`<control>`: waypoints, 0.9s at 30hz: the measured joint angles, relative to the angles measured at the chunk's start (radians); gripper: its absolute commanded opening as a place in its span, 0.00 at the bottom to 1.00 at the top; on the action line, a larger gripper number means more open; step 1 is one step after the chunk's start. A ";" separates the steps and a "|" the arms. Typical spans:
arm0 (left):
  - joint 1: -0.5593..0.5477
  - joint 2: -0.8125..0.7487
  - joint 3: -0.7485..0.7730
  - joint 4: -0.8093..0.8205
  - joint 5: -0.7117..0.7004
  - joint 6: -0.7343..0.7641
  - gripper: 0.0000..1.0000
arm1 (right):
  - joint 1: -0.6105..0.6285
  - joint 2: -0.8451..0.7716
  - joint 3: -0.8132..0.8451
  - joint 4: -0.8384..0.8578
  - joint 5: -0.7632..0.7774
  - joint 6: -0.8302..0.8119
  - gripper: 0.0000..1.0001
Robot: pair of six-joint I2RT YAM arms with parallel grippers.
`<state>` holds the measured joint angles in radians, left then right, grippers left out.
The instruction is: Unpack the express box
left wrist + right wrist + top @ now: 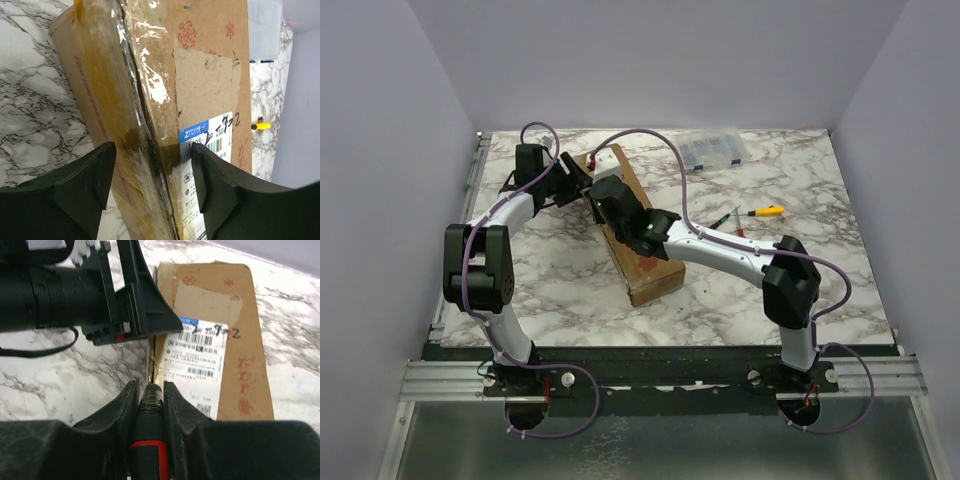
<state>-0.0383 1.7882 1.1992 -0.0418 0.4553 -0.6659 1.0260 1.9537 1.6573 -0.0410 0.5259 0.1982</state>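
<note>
The express box [645,270], a long brown carton with yellowish tape and a white label [195,352], lies diagonally mid-table. My left gripper [152,150] stands open at its far end. One finger is beside the box's side wall and the other is over the label. Between them runs the taped seam [145,125], which shows a dark slit. My right gripper [151,385] is shut on a black tool with a red band [150,430]. The tool's tip points at the seam beside the label, just in front of the left gripper [135,315].
A clear plastic organiser case [712,150] sits at the back of the marble table [820,290]. A yellow-handled screwdriver [765,211] and small green and red tools [725,218] lie right of the box. White walls stand around the table.
</note>
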 measured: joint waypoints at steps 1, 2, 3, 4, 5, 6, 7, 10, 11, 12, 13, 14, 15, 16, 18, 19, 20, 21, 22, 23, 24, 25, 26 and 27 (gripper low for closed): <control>0.000 0.000 -0.001 0.000 0.000 -0.002 0.66 | 0.011 0.000 0.006 -0.023 0.021 0.000 0.00; 0.000 0.000 -0.001 0.000 0.000 -0.003 0.66 | 0.023 -0.002 0.009 -0.045 0.042 -0.001 0.00; 0.000 0.000 -0.001 0.000 -0.002 -0.003 0.66 | 0.034 -0.003 0.010 -0.069 0.061 -0.001 0.00; 0.000 0.000 -0.001 0.000 -0.003 -0.004 0.66 | 0.048 -0.005 0.010 -0.100 0.082 -0.001 0.00; 0.000 0.001 -0.001 0.000 -0.004 -0.003 0.66 | 0.059 -0.006 0.010 -0.124 0.097 0.000 0.00; 0.000 0.002 -0.001 0.000 -0.004 -0.004 0.66 | 0.072 -0.007 0.010 -0.145 0.116 0.000 0.00; 0.000 0.004 -0.001 0.001 -0.005 -0.003 0.65 | 0.084 -0.009 0.010 -0.159 0.134 0.002 0.00; 0.000 0.011 0.002 0.007 -0.005 -0.003 0.64 | 0.119 -0.042 -0.012 -0.209 0.169 0.005 0.00; 0.000 0.016 0.006 0.008 -0.002 -0.002 0.64 | 0.129 -0.060 -0.028 -0.223 0.171 0.010 0.00; -0.001 0.020 0.010 0.007 0.000 0.000 0.64 | 0.139 -0.083 -0.050 -0.236 0.172 0.015 0.00; -0.001 0.025 0.016 0.006 0.002 0.004 0.64 | 0.145 -0.104 -0.070 -0.241 0.172 0.019 0.00; -0.002 0.030 0.022 0.005 0.003 0.008 0.64 | 0.148 -0.122 -0.090 -0.241 0.171 0.023 0.00; -0.002 0.034 0.028 0.003 0.006 0.012 0.64 | 0.151 -0.147 -0.114 -0.245 0.169 0.029 0.00; -0.003 0.038 0.032 0.001 0.009 0.014 0.64 | 0.152 -0.170 -0.134 -0.249 0.169 0.035 0.00; -0.006 0.041 0.039 -0.003 0.010 0.019 0.63 | 0.152 -0.204 -0.162 -0.262 0.170 0.049 0.00; -0.008 0.042 0.039 -0.005 0.010 0.020 0.63 | 0.153 -0.219 -0.174 -0.270 0.172 0.058 0.00; -0.010 0.041 0.039 -0.006 0.010 0.021 0.63 | 0.156 -0.230 -0.182 -0.279 0.175 0.068 0.00; -0.012 0.041 0.039 -0.007 0.010 0.022 0.63 | 0.161 -0.238 -0.186 -0.291 0.184 0.078 0.00; -0.013 0.041 0.039 -0.007 0.010 0.023 0.63 | 0.168 -0.245 -0.188 -0.301 0.194 0.090 0.00; -0.014 0.041 0.039 -0.006 0.010 0.025 0.63 | 0.179 -0.249 -0.190 -0.312 0.205 0.101 0.00; -0.014 0.041 0.039 -0.006 0.009 0.027 0.63 | 0.193 -0.256 -0.191 -0.327 0.216 0.113 0.00; -0.015 0.041 0.040 -0.006 0.009 0.028 0.62 | 0.208 -0.263 -0.193 -0.345 0.225 0.126 0.00; -0.015 0.041 0.041 -0.006 0.009 0.031 0.62 | 0.224 -0.270 -0.198 -0.358 0.236 0.138 0.00; -0.016 0.041 0.042 -0.006 0.008 0.034 0.61 | 0.238 -0.279 -0.205 -0.373 0.239 0.150 0.00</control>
<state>-0.0547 1.8294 1.2411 -0.0479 0.4637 -0.6319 1.2644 1.6745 1.4521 -0.4141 0.7647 0.3485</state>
